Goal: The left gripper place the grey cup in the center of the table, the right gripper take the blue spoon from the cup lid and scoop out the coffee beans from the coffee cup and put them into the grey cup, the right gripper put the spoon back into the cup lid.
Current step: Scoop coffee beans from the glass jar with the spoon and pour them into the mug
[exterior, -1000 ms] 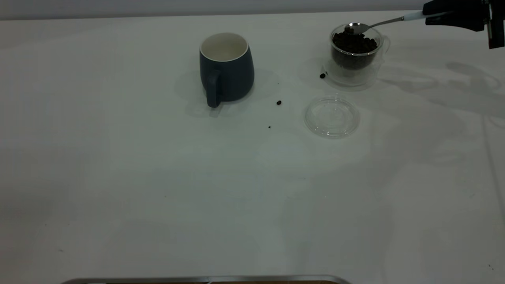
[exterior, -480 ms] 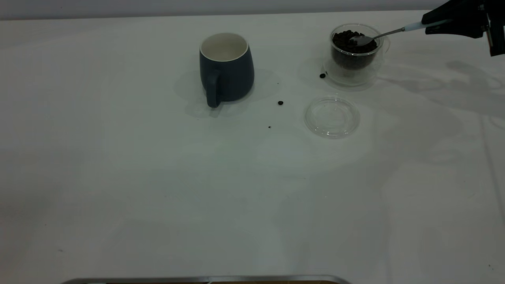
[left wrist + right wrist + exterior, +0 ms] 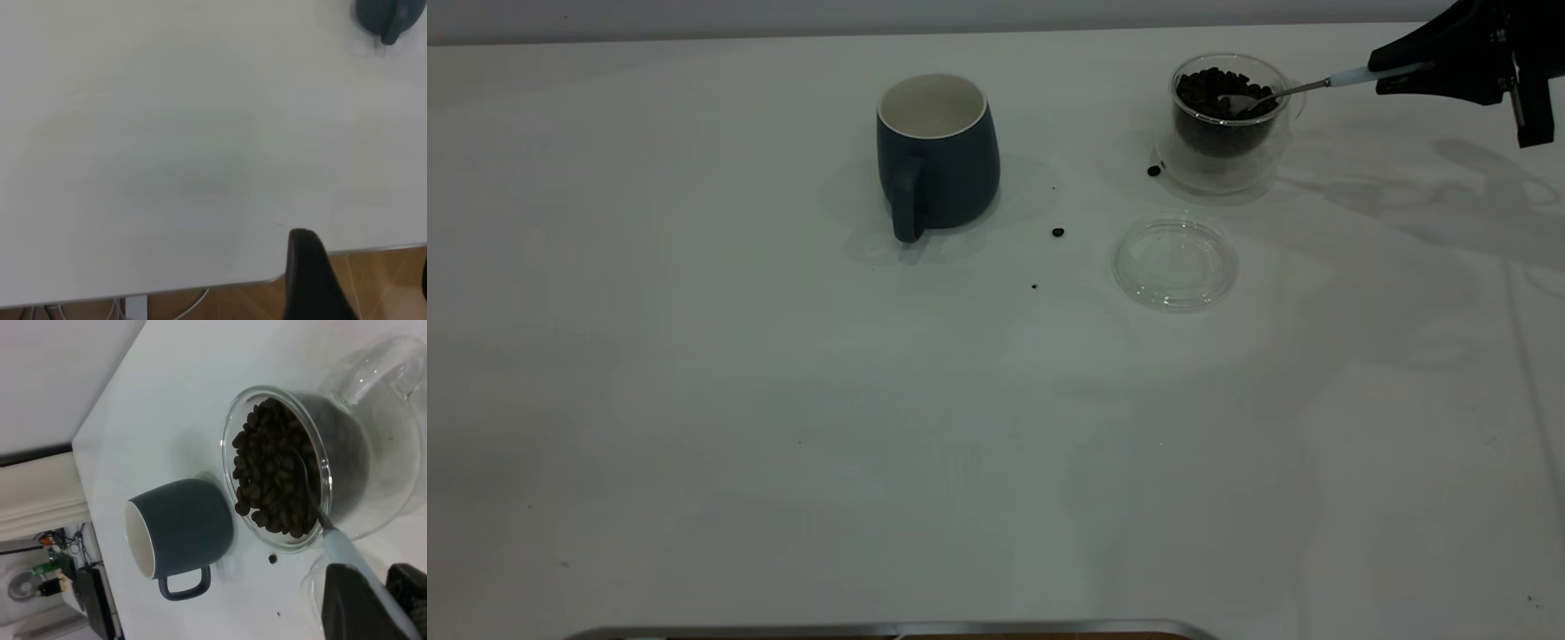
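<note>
The grey cup (image 3: 936,151), a dark mug with a white inside, stands upright at the table's middle back; it also shows in the right wrist view (image 3: 180,533). The glass coffee cup (image 3: 1227,120) full of beans (image 3: 267,480) stands to its right. My right gripper (image 3: 1405,73) is shut on the pale blue handle of the spoon (image 3: 1303,87), to the right of the coffee cup. The spoon's bowl (image 3: 303,477) dips into the beans. The clear cup lid (image 3: 1174,264) lies empty in front of the coffee cup. My left gripper (image 3: 363,287) is open and empty over the table's edge.
Loose beans lie on the table: one by the coffee cup's base (image 3: 1153,171), one between the cups (image 3: 1057,232), and a small crumb (image 3: 1034,286). The table's front edge (image 3: 889,629) has a metal rim.
The spoon's bowl has dropped from above the coffee cup's rim down into the beans. My right gripper has lowered and tilted a little. The cups and the lid have not moved.
</note>
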Available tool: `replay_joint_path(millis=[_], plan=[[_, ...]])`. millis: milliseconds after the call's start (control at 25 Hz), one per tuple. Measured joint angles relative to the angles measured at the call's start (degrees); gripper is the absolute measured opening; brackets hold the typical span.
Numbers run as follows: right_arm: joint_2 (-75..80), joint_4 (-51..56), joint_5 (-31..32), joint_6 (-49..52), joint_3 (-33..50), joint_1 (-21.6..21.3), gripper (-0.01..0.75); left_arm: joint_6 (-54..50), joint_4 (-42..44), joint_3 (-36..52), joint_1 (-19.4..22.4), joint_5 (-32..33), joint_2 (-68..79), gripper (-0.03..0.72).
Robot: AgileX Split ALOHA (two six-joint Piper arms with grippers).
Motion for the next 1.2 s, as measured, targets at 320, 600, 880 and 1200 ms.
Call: replay_joint_path(millis=[320, 600, 880, 1200], plan=[[1.6, 2.4, 1.6, -0.1, 0.0, 0.0, 0.115, 0.0, 0.0, 0.0, 0.0, 0.0, 0.0, 0.466], [1.7, 3.1, 3.5, -0.7, 0.0, 0.0, 0.115, 0.0, 0.0, 0.0, 0.0, 0.0, 0.0, 0.466], [1.7, 3.6, 4.4, -1.0, 0.0, 0.0, 0.115, 0.0, 0.0, 0.0, 0.0, 0.0, 0.0, 0.466], [1.7, 3.6, 6.2, -1.4, 0.0, -0.8, 0.115, 0.1, 0.0, 0.0, 0.0, 0.0, 0.0, 0.466]])
